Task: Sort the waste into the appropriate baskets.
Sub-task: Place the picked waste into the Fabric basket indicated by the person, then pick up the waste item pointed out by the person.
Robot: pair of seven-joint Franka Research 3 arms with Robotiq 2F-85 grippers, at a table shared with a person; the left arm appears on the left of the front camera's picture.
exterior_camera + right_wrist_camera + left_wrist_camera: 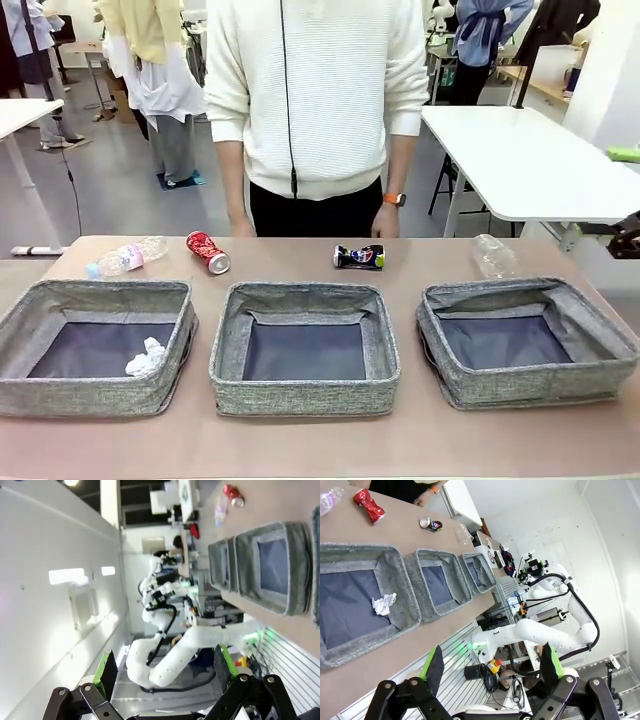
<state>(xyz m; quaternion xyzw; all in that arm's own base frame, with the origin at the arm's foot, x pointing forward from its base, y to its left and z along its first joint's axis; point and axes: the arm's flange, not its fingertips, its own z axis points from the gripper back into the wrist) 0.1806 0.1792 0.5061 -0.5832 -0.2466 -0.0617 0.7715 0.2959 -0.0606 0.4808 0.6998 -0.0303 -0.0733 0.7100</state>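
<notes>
Three grey woven baskets stand in a row: left, middle and right. A white paper ball lies inside the left basket. Behind the baskets, on the table, lie a clear bottle, a dented red can, a dark blue can and a second clear bottle. My left gripper is open and holds nothing, well back from the table's near edge, looking across at the paper ball and red can. My right gripper is open too, far from the baskets.
A person in a white sweater stands at the table's far edge with both hands down by it. The brown tabletop has a bare strip in front of the baskets. Another white table stands at the back right.
</notes>
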